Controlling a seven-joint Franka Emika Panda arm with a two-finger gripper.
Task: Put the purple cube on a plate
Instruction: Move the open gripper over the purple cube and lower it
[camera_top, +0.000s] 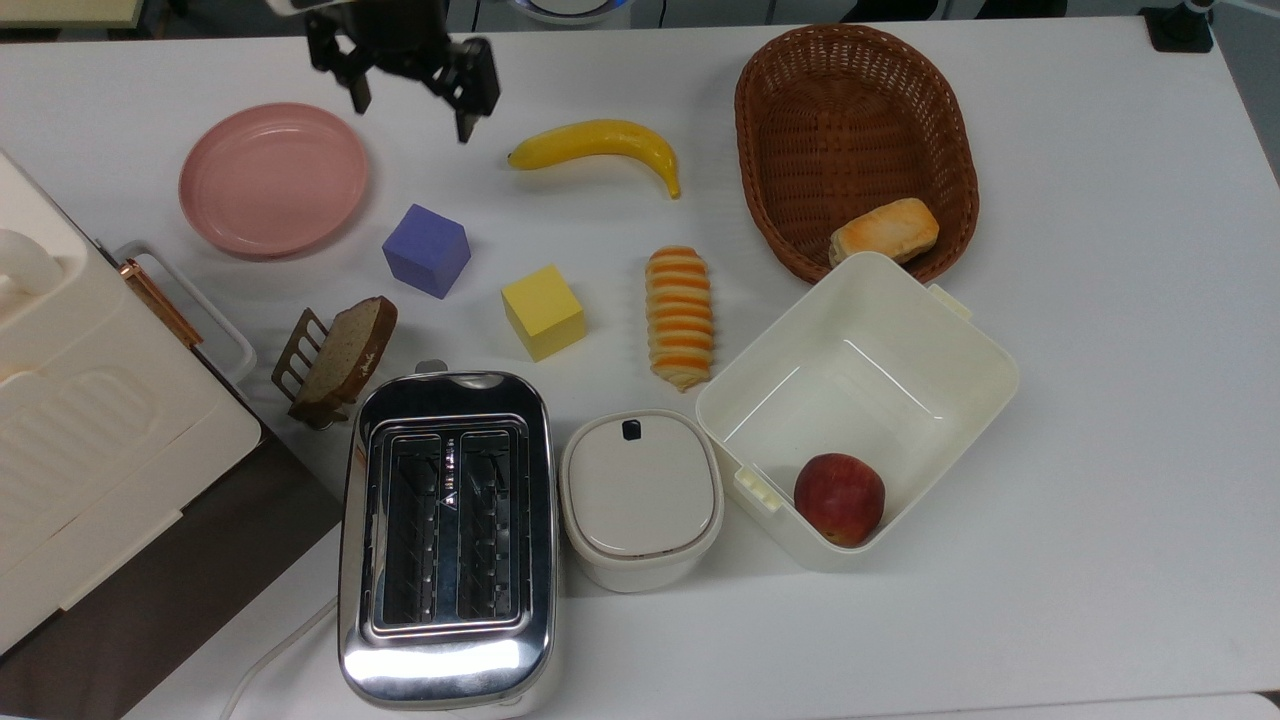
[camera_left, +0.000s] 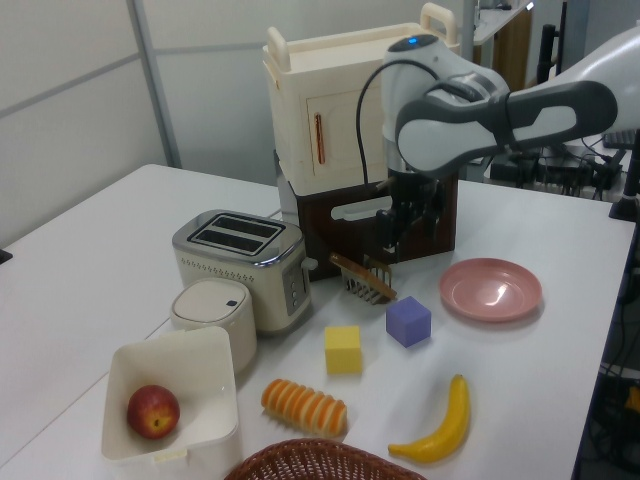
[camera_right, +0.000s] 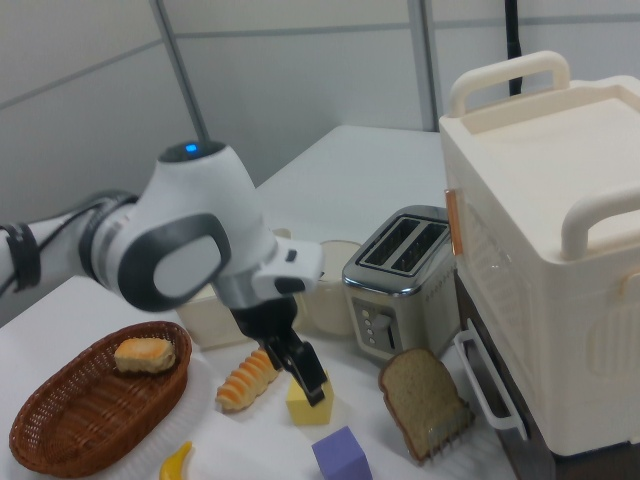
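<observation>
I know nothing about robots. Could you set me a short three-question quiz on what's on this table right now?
1. True or false: the purple cube already lies on the pink plate.
2. What fruit sits in the white box? A) banana B) apple C) pear
3. Fill in: the gripper hangs above the table with its jaws ____.

Key: 1. False; it rests on the table beside the plate. 2. B, a red apple. 3. Open, holding nothing.
</observation>
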